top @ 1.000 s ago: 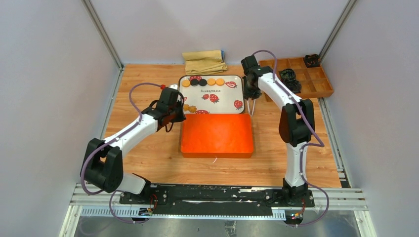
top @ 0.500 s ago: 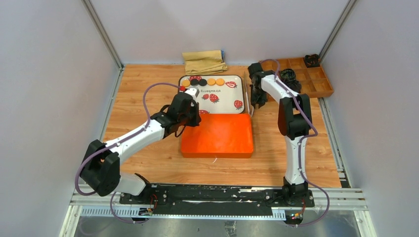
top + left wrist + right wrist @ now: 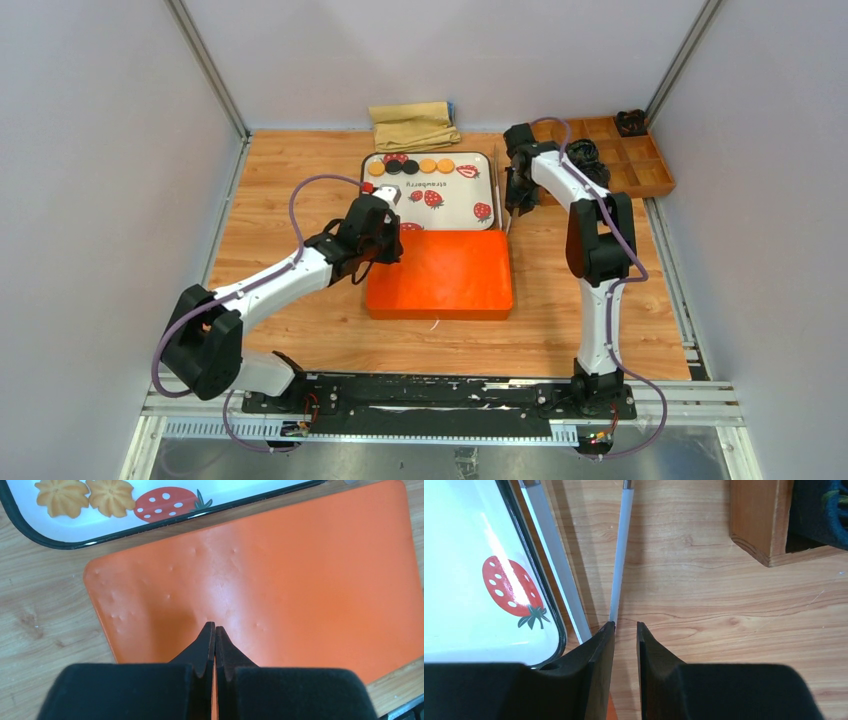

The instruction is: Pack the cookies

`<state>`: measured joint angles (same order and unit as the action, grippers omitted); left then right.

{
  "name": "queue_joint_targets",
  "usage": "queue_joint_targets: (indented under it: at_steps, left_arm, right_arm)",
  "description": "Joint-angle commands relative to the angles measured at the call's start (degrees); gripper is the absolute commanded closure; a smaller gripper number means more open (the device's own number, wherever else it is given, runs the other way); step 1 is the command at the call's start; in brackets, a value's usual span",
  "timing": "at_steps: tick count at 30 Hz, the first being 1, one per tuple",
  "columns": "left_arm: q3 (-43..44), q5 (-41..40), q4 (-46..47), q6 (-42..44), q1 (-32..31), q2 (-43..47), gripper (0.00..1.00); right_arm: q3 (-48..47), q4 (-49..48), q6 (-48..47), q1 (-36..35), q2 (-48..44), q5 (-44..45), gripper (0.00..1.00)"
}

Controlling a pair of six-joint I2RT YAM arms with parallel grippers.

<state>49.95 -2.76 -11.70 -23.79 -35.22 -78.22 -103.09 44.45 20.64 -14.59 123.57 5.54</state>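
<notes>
Wooden table [image 3: 290, 180], grey enclosure walls.
- White tray [image 3: 457, 217], dark rim, printed with red strawberries [image 3: 511, 592] and the word "strawberry"; sits at mid-table.
- Orange flat-topped box [image 3: 440, 272], rounded corners, small dimples near one end; lies just in front of the tray, its edge close along the tray's near rim.
- Two slim white sticks on the table by the tray's right rim: one [image 3: 555, 555] right against the rim, the other [image 3: 620, 555] angled slightly away.
- Folded beige cloth [image 3: 413, 125] behind the tray, near the back wall.
- Wooden compartment organiser [image 3: 640, 172] in the far right corner; black items [image 3: 585, 158] in two cells, identity unclear.
</notes>
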Motion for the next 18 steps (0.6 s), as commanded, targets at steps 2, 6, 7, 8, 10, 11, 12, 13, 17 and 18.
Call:
queue_joint_targets:
  at_steps: [2, 6, 7, 8, 10, 11, 12, 13, 17, 18]
  left_arm:
    - [-1.3, -0.1, 1.2, 0.1, -0.1, 1.0, 1.00]
    - [-1.7, -0.7, 0.7, 0.2, -0.1, 1.2, 1.00]
    - [-1.9, -1.3, 0.0, 0.2, 0.0, 1.4, 1.00]
    - [-2.3, -2.1, -0.7, 0.2, -0.1, 1.9, 1.00]
    - [-3.9, -5.1, -1.4, -0.2, 0.0, 3.8, 1.00]
    - [-4.7, -6.7, -2.0, -0.3, 0.0, 5.0, 1.00]
    - [-5.5, -8.0, -2.6, -0.5, 0.1, 6.9, 1.00]
    - [-5.9, -9.5, -3.5, -0.7, 0.2, 8.3, 1.00]
    - [-6.3, -16.8, -7.3, -2.7, 0.6, 14.0, 1.00]
    - [-6.1, -19.3, -8.7, -3.2, 0.6, 15.1, 1.00]
  right_arm:
    - [1.4, 0.4, 1.1, -0.5, -2.3, -0.3, 0.73]
    - [-1.0, 1.2, 0.2, -0.5, 0.3, -0.5, 0.73]
    - [-1.9, 1.7, 0.1, -0.4, 1.2, -0.4, 0.73]
    - [-2.8, 2.2, 0.2, -0.2, 2.2, -0.5, 0.73]
    - [-3.4, 2.4, 0.3, 0.1, 2.9, -0.7, 0.73]
    - [-3.3, 2.4, 0.3, 0.1, 2.8, -0.8, 0.73]
    - [-3.3, 2.4, 0.2, 0.2, 2.5, -0.8, 0.74]
    - [-3.1, 2.1, 0.0, 0.2, 2.1, -1.0, 0.75]
    - [2.5, -2.9, -0.6, -0.1, -4.5, -1.2, 0.76]
    - [4.3, -4.1, -0.7, -0.2, -6.5, -1.1, 0.76]
